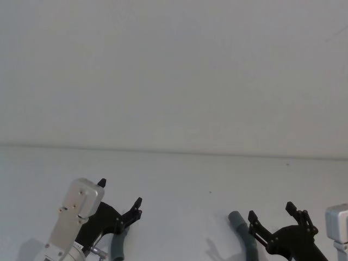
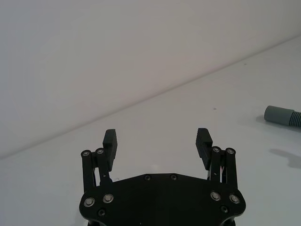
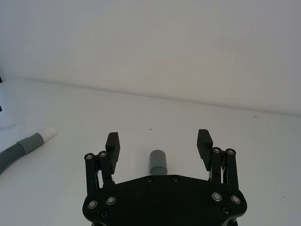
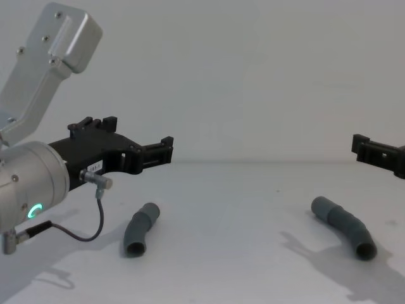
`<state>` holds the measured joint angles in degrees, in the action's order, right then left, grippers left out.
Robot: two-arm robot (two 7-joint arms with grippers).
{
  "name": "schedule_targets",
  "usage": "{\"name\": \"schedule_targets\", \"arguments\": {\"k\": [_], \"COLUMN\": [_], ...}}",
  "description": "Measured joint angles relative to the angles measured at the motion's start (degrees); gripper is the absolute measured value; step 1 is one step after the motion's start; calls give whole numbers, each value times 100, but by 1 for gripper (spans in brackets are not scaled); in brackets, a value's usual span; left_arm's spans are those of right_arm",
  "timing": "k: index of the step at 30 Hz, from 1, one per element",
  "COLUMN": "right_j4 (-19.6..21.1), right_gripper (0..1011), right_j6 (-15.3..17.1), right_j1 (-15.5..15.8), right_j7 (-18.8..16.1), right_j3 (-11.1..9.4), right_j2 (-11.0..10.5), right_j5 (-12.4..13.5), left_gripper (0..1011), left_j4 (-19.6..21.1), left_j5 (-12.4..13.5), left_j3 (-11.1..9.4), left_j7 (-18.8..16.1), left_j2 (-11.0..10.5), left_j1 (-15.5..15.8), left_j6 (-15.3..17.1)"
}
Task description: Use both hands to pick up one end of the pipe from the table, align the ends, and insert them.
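left gripper (image 2: 156,136): I see its jaws spread wide with nothing between them, held above the table (image 1: 190,174).
right gripper (image 3: 157,139): jaws spread the same way, empty, raised over its hose.
left hose piece (image 4: 140,229): dark grey, ribbed, gently bent, flat on the table beneath the left gripper; I make out a grey collar and a narrow white tip (image 3: 48,133).
right hose piece (image 4: 345,226): same ribbed grey bend, ending in a wider smooth grey cuff (image 3: 158,162); it lies under the right gripper.
spacing: the pieces lie well apart.

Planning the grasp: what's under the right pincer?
A dark grey corrugated hose piece on the off-white table, its smooth cuff seen between the open black right pincer's fingers. Its body covers the rest.
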<state>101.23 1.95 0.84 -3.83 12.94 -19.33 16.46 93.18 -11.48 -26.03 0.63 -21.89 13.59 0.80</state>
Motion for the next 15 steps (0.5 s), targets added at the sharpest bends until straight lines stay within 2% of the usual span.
{"name": "schedule_targets", "arguments": {"k": [15], "right_j4": [0], "right_gripper": [1000], "right_j6": [0], "right_j1": [0], "right_j7": [0], "right_j3": [0], "right_j2": [0], "right_j5": [0], "left_gripper": [1001], "left_j4": [0], "left_j5": [0], "left_j3": [0], "left_j7": [0], "left_j2": [0], "left_j1": [0], "left_j6": [0]}}
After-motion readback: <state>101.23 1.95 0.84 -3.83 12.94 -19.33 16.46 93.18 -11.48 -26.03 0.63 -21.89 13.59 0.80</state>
